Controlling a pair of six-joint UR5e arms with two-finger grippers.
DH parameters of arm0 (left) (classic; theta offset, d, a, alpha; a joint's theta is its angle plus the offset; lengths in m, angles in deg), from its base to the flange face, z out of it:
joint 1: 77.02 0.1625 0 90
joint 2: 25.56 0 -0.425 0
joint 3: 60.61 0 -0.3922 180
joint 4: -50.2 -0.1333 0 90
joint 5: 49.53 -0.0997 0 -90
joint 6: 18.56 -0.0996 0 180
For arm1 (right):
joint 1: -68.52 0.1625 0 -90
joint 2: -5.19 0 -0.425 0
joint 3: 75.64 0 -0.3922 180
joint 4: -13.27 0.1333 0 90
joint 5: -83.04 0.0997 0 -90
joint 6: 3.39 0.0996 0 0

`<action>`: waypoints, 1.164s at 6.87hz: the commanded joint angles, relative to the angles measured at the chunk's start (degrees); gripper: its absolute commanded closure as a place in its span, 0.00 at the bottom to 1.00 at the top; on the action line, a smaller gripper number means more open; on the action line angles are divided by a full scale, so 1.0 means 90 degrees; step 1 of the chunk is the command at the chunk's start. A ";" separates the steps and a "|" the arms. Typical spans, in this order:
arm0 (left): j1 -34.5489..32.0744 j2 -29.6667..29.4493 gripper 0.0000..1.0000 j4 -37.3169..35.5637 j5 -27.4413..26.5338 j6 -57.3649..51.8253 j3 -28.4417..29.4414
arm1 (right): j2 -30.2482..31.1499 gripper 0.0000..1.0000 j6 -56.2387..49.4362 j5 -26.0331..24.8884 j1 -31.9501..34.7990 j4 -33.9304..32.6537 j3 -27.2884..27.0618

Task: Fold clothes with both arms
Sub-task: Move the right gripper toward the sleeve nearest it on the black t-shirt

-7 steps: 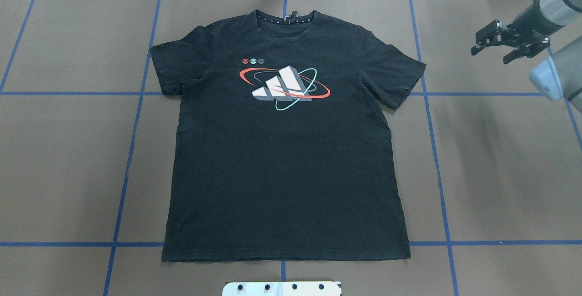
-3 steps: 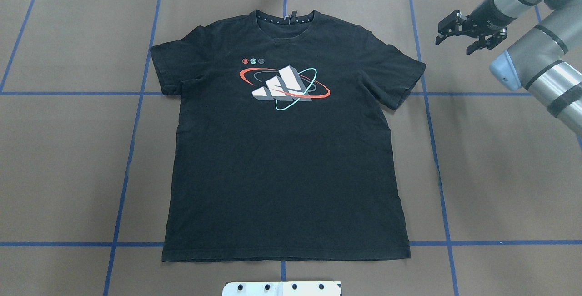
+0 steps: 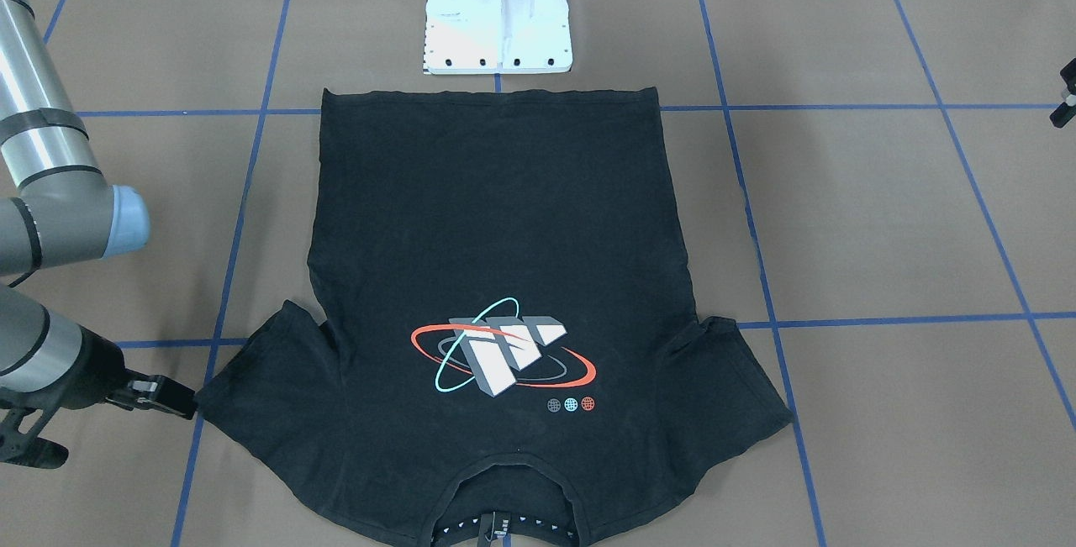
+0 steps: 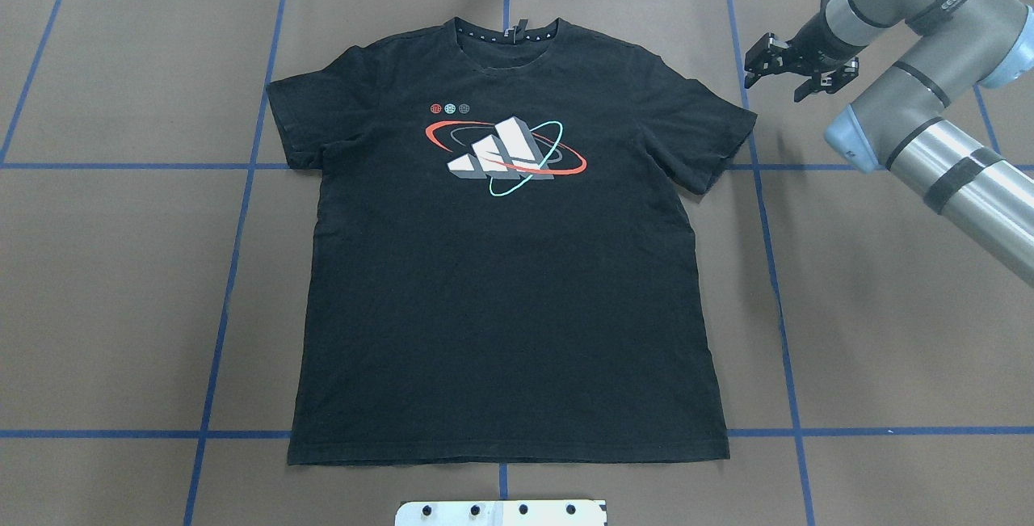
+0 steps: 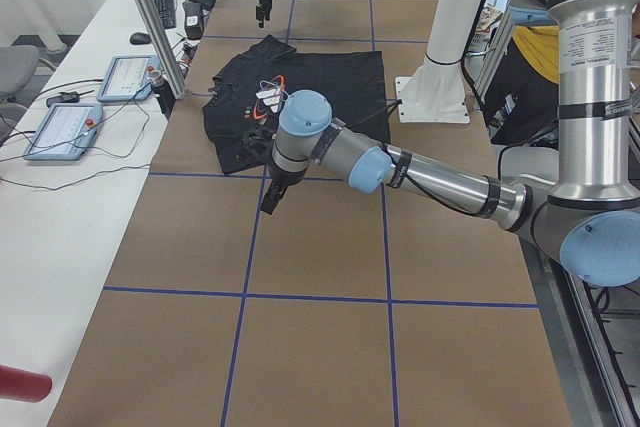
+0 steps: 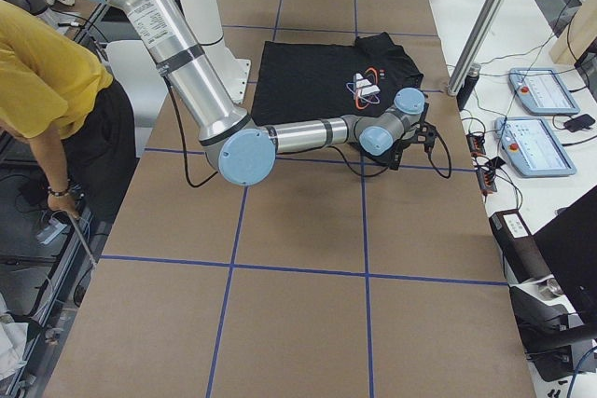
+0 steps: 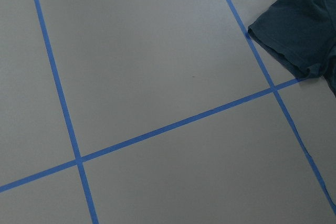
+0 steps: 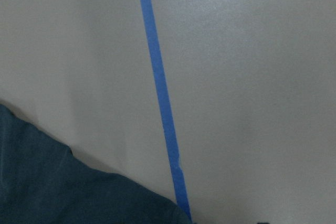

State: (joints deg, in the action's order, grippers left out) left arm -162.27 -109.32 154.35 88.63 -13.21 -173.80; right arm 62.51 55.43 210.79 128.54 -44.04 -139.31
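Across the middle of the brown table [image 4: 888, 332] the black T-shirt [image 4: 501, 308] lies flat, orbit graphic [image 4: 505, 156] up, sleeves spread. The right gripper [image 4: 773, 84] hovers just beside one sleeve, fingers apart, empty; the left gripper [image 5: 270, 202] is well clear, wide open. Blue tape [image 4: 230, 267] grids the paper; a person in yellow [image 6: 42, 81] stands nearby
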 commanded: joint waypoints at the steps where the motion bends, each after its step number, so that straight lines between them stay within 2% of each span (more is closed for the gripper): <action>1: 0.0000 0.0000 0.00 -0.0010 0.0000 0.0011 -0.0098 | -0.0031 0.13 0.0125 -0.0258 -0.0349 0.0332 0.0189; 3: 0.0000 0.0000 0.00 -0.0029 0.0000 0.0011 -0.0089 | -0.0001 0.18 0.0105 -0.0443 -0.0448 0.0333 0.0277; 4: 0.0000 0.0000 0.00 -0.0029 0.0000 0.0011 -0.0089 | 0.0008 0.31 0.0105 -0.0454 -0.0438 0.0342 0.0268; 5: 0.0000 0.0000 0.00 -0.0029 0.0000 0.0011 -0.0089 | 0.0008 0.40 0.0105 -0.0454 -0.0438 0.0342 0.0267; 6: 0.0000 0.0000 0.00 -0.0029 -0.0010 0.0011 -0.0080 | 0.0008 0.64 0.0134 -0.0454 -0.0438 0.0333 0.0267; 7: 0.0000 0.0000 0.00 -0.0029 0.0000 0.0011 -0.0089 | 0.0008 1.00 0.0135 -0.0454 -0.0400 0.0333 0.0258; 8: 0.0000 0.0000 0.00 -0.0029 0.0000 0.0011 -0.0089 | -0.0001 1.00 0.0135 -0.0445 -0.0370 0.0333 0.0258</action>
State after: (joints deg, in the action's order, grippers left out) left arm -162.27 -109.32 154.09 88.61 -13.11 -174.58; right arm 62.57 56.61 206.73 124.89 -41.04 -136.95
